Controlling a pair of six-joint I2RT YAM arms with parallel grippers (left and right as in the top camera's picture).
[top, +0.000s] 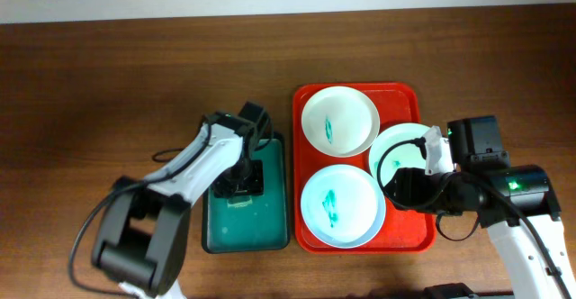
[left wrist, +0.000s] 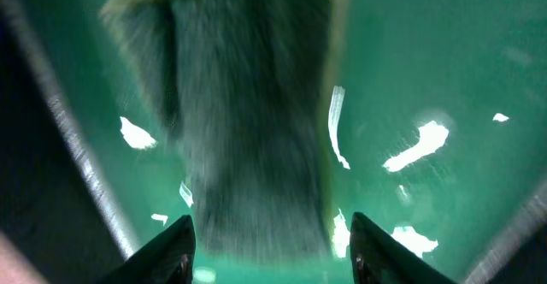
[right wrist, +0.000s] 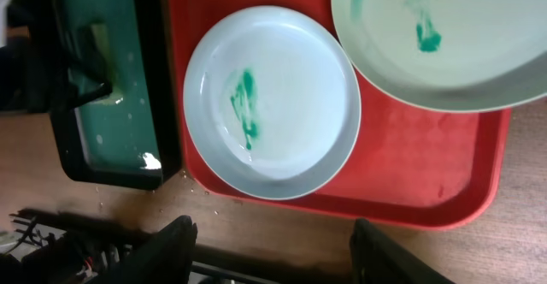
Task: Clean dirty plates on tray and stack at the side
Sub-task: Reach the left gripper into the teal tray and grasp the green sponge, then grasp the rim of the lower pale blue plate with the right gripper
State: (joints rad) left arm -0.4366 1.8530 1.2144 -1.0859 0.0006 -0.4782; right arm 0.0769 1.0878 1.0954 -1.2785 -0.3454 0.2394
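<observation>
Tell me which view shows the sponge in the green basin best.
Left wrist: the sponge fills the frame, lying in the basin. Overhead, the left gripper mostly hides it. Right wrist shows only a small unclear bit of it.

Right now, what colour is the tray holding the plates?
Red; the tray shows best in the overhead view.
</observation>
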